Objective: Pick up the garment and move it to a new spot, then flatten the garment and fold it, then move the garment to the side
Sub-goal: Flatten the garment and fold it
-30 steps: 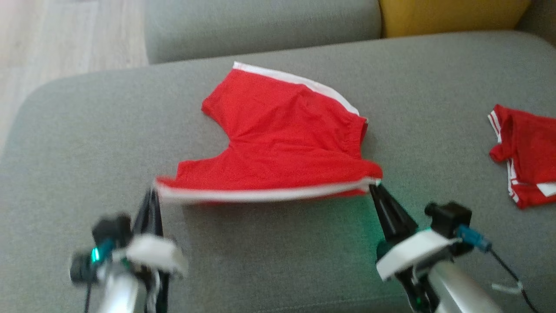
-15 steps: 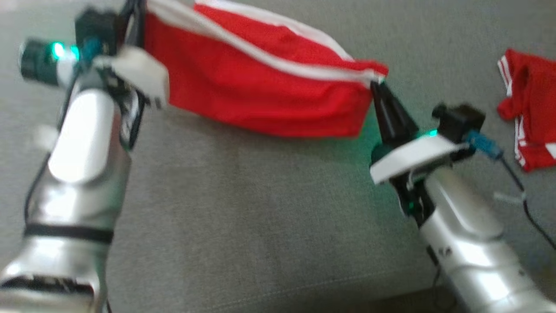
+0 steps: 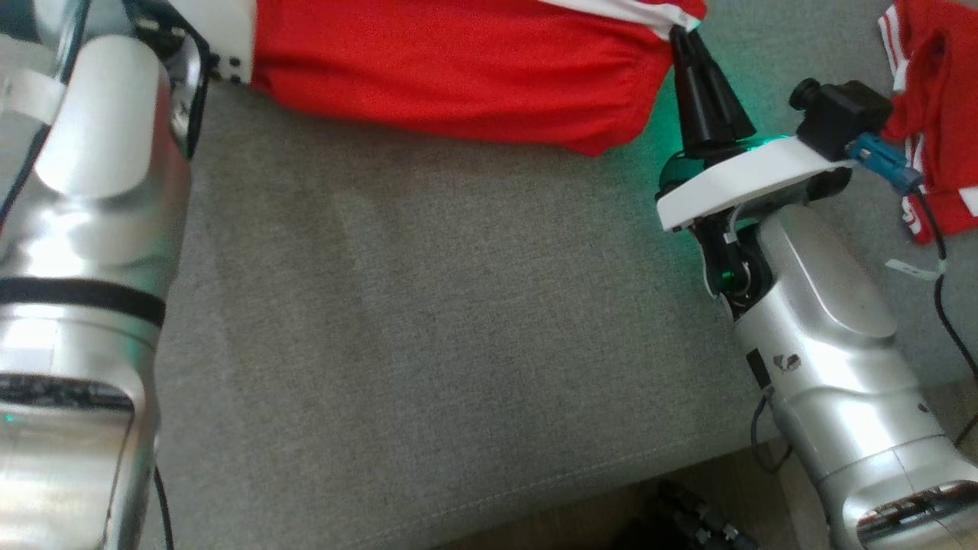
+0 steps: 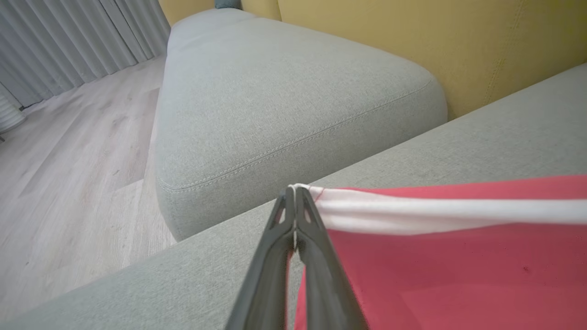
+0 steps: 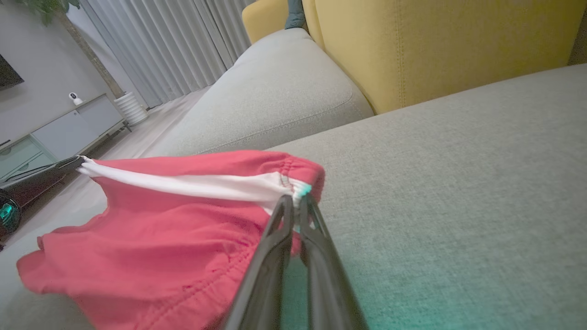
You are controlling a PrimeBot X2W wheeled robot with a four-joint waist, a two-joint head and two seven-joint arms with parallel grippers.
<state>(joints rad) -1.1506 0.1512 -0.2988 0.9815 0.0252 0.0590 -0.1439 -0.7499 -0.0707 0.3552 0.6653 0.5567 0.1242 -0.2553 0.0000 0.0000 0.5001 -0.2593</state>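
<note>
Garment (image 3: pixel 458 69) now raised, taut between left claw (image 4: pixel 296 192) and right claw (image 5: pixel 296 201), both clamped on it.

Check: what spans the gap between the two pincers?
The red shorts, white-striped edge stretched taut from left pincer to right pincer; right wrist view shows it.

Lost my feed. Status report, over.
Left gripper, right gripper: both shut on red shorts, striped edge. Shorts stretched between them. Another red garment at right, apart.
</note>
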